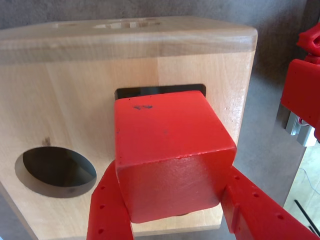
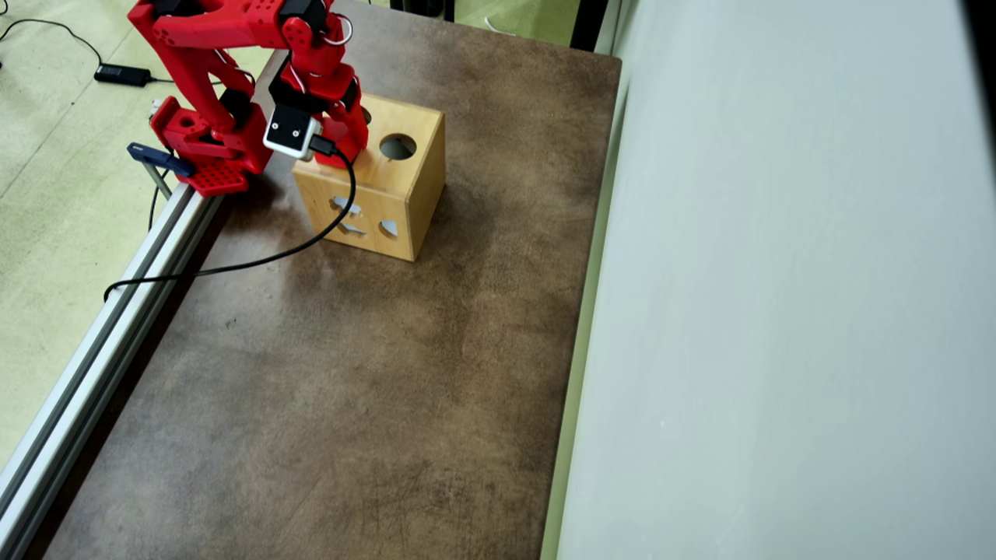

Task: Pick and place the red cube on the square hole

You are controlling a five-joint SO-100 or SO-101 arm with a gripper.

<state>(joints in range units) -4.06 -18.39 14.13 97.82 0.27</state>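
Wrist view: the red cube (image 1: 170, 155) is pinched by the hand (image 1: 172, 212) just over the square hole (image 1: 160, 91); if released misaligned, it may be caught on the rim.

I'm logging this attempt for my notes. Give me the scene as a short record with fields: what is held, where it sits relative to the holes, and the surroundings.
held item: red cube, clamped between the gripper fingers
target: square hole, only its dark upper edge shows behind the cube
cube position: directly over the square hole, apparently not yet pushed in
other opening: round hole, left of the cube in the wrist view, clear
container: wooden box on a brown table
arm: above the box in the overhead view
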